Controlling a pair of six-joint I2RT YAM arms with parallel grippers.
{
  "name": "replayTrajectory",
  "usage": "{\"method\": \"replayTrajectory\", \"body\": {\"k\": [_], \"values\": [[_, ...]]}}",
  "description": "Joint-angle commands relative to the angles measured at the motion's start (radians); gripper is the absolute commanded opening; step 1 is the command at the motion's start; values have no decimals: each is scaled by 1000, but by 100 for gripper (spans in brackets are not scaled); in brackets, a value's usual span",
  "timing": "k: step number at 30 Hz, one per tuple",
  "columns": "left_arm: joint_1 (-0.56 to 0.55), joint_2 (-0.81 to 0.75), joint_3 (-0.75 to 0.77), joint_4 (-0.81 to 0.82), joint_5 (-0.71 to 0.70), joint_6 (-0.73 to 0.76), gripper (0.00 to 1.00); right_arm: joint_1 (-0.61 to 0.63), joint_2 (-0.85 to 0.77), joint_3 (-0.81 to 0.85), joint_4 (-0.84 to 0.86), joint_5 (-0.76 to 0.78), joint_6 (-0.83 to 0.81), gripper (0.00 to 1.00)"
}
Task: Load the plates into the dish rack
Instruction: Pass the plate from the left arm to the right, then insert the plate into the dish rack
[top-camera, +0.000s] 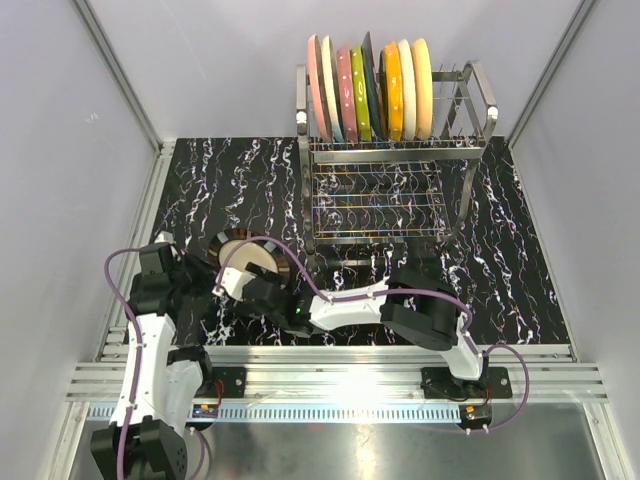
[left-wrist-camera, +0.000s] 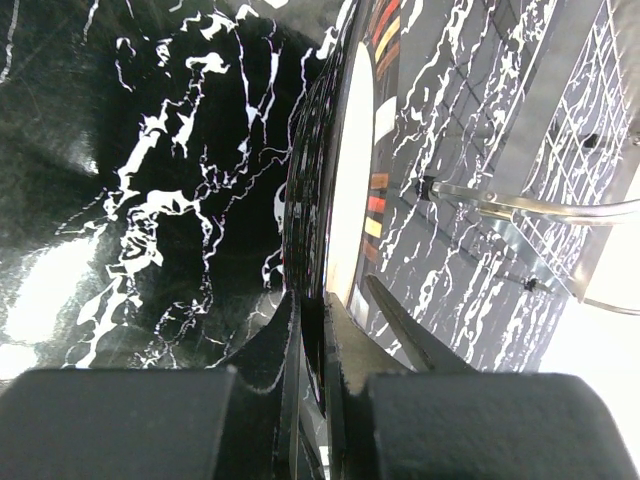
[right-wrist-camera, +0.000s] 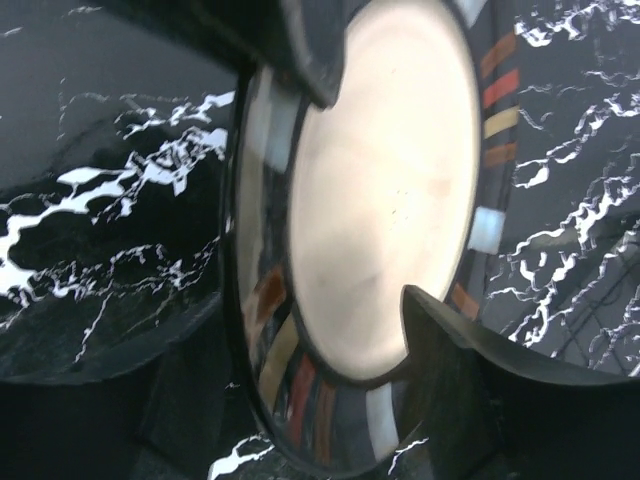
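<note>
A black-rimmed plate (top-camera: 250, 256) with a cream centre stands tilted on edge over the dark marbled table, left of the dish rack (top-camera: 478, 130). My left gripper (top-camera: 218, 286) is shut on that plate's rim; in the left wrist view the plate (left-wrist-camera: 355, 150) runs edge-on between the pinched jaws of my left gripper (left-wrist-camera: 312, 300). My right gripper (top-camera: 264, 288) straddles the near rim of the plate (right-wrist-camera: 390, 180): one finger (right-wrist-camera: 450, 350) lies on the cream face and the other sits behind the underside, but my right gripper (right-wrist-camera: 310, 335) is not yet shut on it. Several plates (top-camera: 370, 90) stand upright in the rack's upper tier.
The rack's lower wire shelf (top-camera: 378, 205) juts toward me, and its metal tube (left-wrist-camera: 520, 210) shows to the right in the left wrist view. Grey walls enclose the table on three sides, and an aluminium rail (top-camera: 340, 375) runs along the near edge.
</note>
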Motion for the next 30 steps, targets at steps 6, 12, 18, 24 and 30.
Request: {"method": "replayTrajectory", "body": {"k": [6,12,18,24,30], "values": [[-4,20,114,128,114,-75,0,9,-69,-29,128,79,-70,53],[-3,49,150,134,116,-85,20,25,-119,-92,158,76,-50,26],[-1,61,153,172,151,-110,33,58,-185,-110,155,53,-31,6],[-1,95,200,184,176,-112,61,91,-228,-70,93,27,-21,0],[2,182,326,187,222,-55,74,98,-328,-76,4,-4,104,0]]}}
